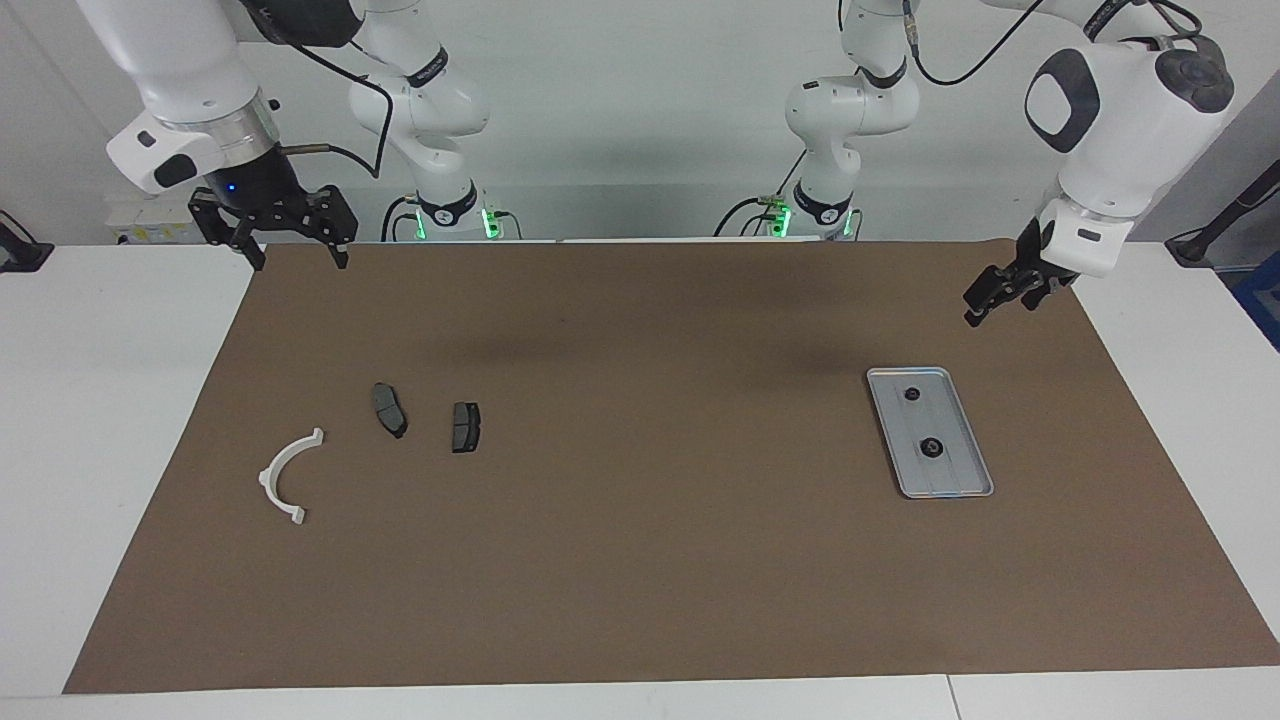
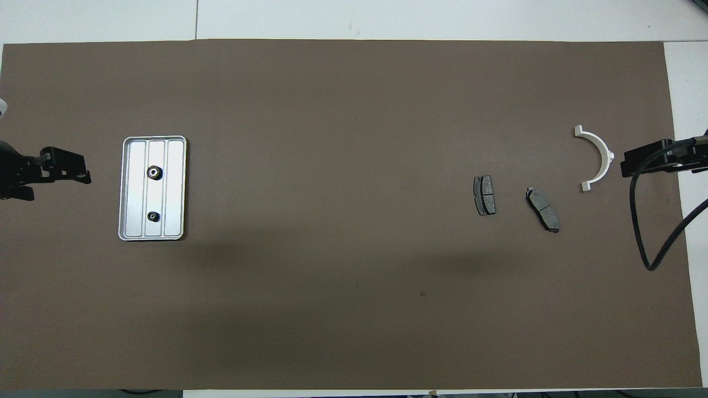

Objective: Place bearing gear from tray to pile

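Nothing of the task is done yet, as far as I can judge. The tray lies on the brown mat toward my left arm's end of the table, and two small dark gears sit in it: the larger gear farther from me, the smaller gear nearer to me. Both rest on the tray floor, apart from each other, and neither one is touched.

The pile is well apart from the tray, toward my right arm's end. It is a loose group: the white arc and two dark pads, one pad beside the arc and the other pad just beside the first.

My left gripper hangs in the air over the mat's edge, near the tray but not over it, and its fingers are released and hold nothing. My right gripper waits over the mat's edge at its own end, fingers spread and empty too.

So all steps are left: I must bring a gripper over the tray, go down on one gear, close on it, carry it across the table and set it down beside the pads. I think the left gripper is the natural one to begin, because it is nearest to the tray.
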Tool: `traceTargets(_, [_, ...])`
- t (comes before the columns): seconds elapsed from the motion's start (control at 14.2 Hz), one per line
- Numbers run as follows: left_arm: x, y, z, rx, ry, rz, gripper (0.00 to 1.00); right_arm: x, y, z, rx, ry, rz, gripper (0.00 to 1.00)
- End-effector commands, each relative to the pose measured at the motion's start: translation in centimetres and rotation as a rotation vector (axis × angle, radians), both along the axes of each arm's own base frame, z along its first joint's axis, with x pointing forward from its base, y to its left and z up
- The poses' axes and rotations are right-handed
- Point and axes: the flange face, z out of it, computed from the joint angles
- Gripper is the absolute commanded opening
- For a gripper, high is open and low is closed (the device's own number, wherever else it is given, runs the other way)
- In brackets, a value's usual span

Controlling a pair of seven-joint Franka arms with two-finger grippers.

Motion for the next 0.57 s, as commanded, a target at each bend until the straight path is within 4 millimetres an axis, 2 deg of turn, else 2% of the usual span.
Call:
traceTargets(0.0, [-1.5, 0.2, -5.5, 0.008, 0.005, -0.011, 1.0, -0.8, 0.0, 0.3, 0.009, -0.001, 0.027, 1.0])
traceTargets(0.07, [-2.3, -0.1, -7.7, 0.009, 0.016, -0.019, 1.0, -0.8, 0.0, 0.3, 0.009, -0.001, 0.025, 1.0])
traceTargets(0.21, [-2.8, -0.4, -10.8, 0.011, 0.015, -0.031, 1.0, -0.8, 0.0, 0.3, 0.011, -0.001, 0.025, 1.0])
traceTargets(0.35, [-3.9, -1.0, -13.8, 0.011, -0.007, -0.041, 0.86, -1.0, -0.1, 0.6, 0.01, -0.005, 0.024, 1.0])
traceTargets(0.49, [-4.0, -1.6, -15.6, 0.01, 0.017, -0.055, 0.77, -1.1, -0.2, 0.9, 0.008, -0.012, 0.022, 1.0])
